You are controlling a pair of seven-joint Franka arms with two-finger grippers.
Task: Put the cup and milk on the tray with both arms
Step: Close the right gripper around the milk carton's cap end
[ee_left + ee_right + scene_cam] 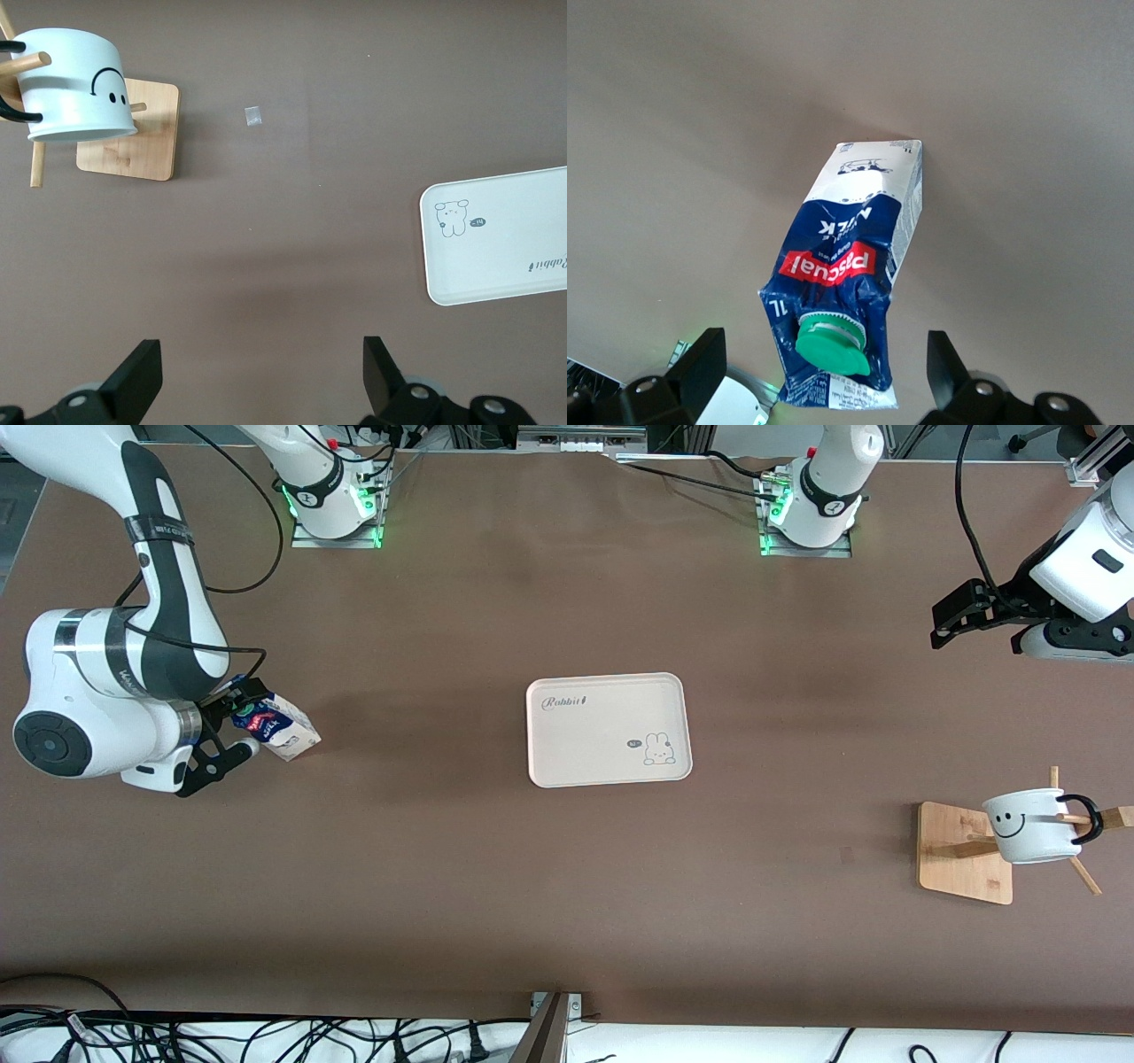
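Observation:
The milk [282, 731] stands on the table toward the right arm's end; its green cap [831, 343] faces the right wrist camera. My right gripper [250, 722] is open, with one finger on each side of the carton's top and neither touching it [824, 367]. The cup [1028, 824] hangs by its black handle on a wooden rack toward the left arm's end, and shows in the left wrist view [75, 84]. My left gripper [941, 624] is open and empty, up over bare table [261, 372]. The tray [611, 731] lies empty mid-table [505, 239].
The wooden rack's base [961, 850] and its pegs stand under the cup [133, 133]. A small pale scrap [252, 115] lies on the table beside the rack. Cables run along the table edge nearest the front camera.

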